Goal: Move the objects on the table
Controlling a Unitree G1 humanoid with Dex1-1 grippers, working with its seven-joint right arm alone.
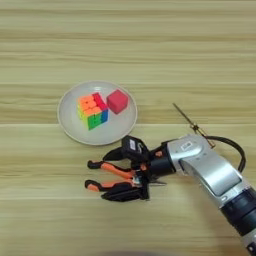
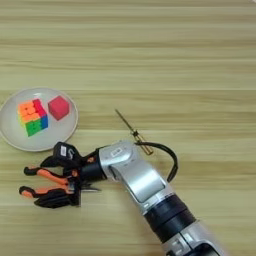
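Orange-and-black-handled pliers [image 1: 116,170] lie on the table [image 1: 150,45] near its front, handles spread and pointing left. My right gripper [image 1: 111,175] reaches in from the right and stands open around them. One black finger is above the upper handle. The other lies along the lower handle [image 2: 30,191]. A multicoloured puzzle cube [image 1: 92,111] and a small red cube [image 1: 117,101] sit side by side on the round grey plate [image 1: 67,119]. A thin screwdriver [image 1: 186,118] lies slanted to the right of the plate, its amber handle [image 2: 144,146] partly behind my forearm.
My silver forearm [image 2: 140,182] crosses the lower right of the table, with a black cable [image 2: 172,160] looping beside it. The plate lies just above and left of the pliers. Bare wood fills the far third of the table.
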